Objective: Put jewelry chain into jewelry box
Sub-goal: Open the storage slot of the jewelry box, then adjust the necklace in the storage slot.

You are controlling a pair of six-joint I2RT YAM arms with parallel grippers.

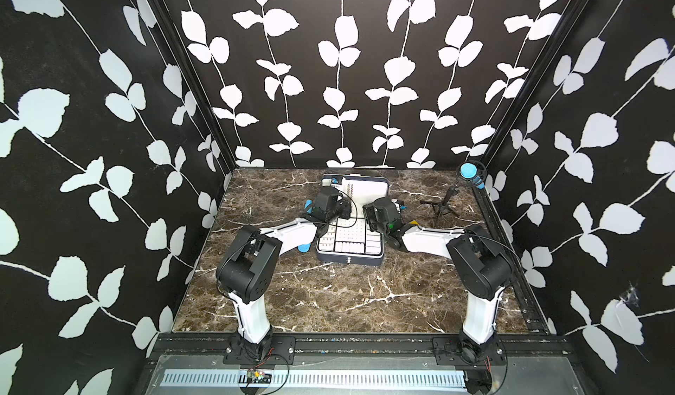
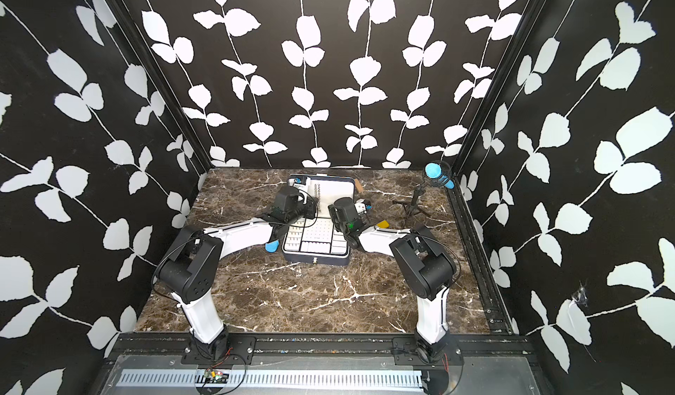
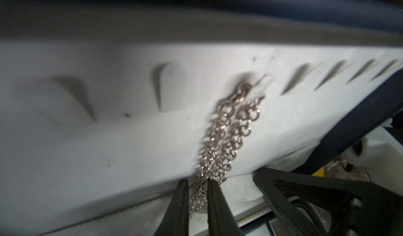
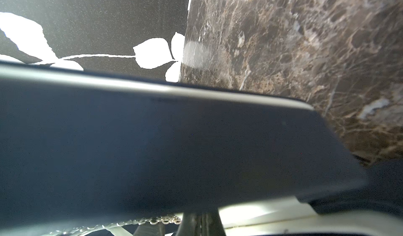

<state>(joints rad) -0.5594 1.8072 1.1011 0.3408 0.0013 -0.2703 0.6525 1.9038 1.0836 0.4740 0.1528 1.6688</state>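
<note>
One open box [image 1: 350, 260] on bench [image 1: 328, 294], one chain [image 3: 226, 132] hung doubled on lid [image 3: 130, 136], left jaws close about it, pinch unclear, right jaws together beside lid.

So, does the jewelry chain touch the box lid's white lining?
Touching. Left wrist view: jewelry chain hangs from a slot, lying on the lid lining.

— Any writing to read here?
— None that I can make out. The jewelry box [image 1: 350, 256], in the middle of the frame in both top views, shows only plain navy walls and white lining.
— And the small circuit board [image 1: 255, 375] near the bottom edge of the frame?
— Any marks on it are too small to tell. In the wrist views the close surfaces are blurred and carry no legible print.
</note>
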